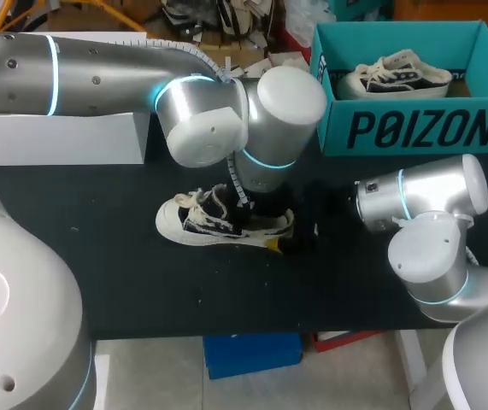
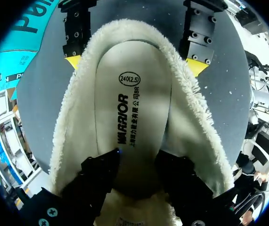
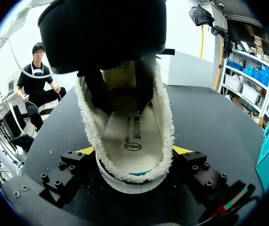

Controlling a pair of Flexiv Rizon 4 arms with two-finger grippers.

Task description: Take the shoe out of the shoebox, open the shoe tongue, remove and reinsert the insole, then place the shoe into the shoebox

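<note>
A white, fleece-lined shoe [image 1: 196,224] with black panels lies on the black table [image 1: 124,282], toe towards my left arm's side. Its insole [image 2: 129,108] lies flat inside. My left gripper [image 2: 136,165] reaches down into the shoe's opening, open, its dark fingers [image 2: 99,174] resting apart on the insole. My right gripper [image 3: 133,150] is at the heel, its yellow tips pressed against both sides of the shoe [image 3: 125,179]. In the left wrist view those yellow fingertips [image 2: 73,61] flank the heel. The teal shoebox [image 1: 414,128] stands at the back right.
A second shoe [image 1: 393,75] lies inside the shoebox. A long white box [image 1: 55,137] stands at the back left, under my left arm. The table's front edge runs well below the shoe.
</note>
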